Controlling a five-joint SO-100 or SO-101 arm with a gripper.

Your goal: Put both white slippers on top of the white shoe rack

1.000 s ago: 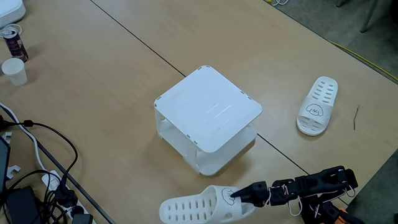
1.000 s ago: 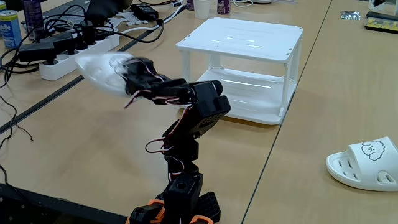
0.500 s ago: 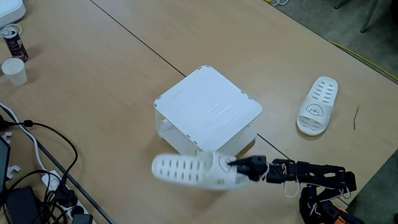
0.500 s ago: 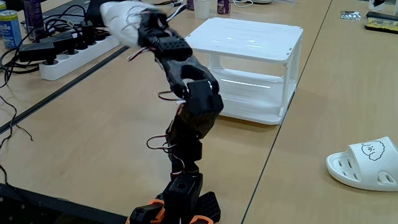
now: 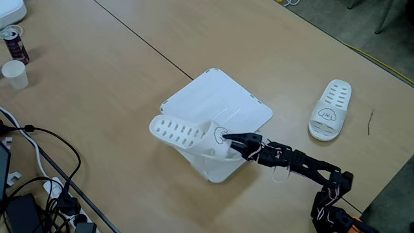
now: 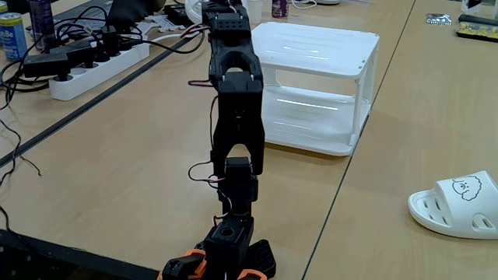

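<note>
Slipper [image 5: 184,134] hangs over the white shoe rack's [image 5: 242,113] near edge, strap pinched in the fingers [image 5: 234,141], ready for setting down.

Light wood-grain table [image 5: 97,71] made of joined panels, with dark seams running diagonally across in both fixed views. Beyond the far edge, grey floor [image 5: 381,19] with a yellow cable [image 5: 381,61] along it. At one end: tangled black cables [image 5: 39,188], a white power strip [image 6: 93,68] loaded with plugs, a white paper cup [image 5: 15,73], a dark drink can [image 5: 13,43] and a blue can [image 6: 11,35]; soft, even lighting, faint sheen on the tabletop.
</note>
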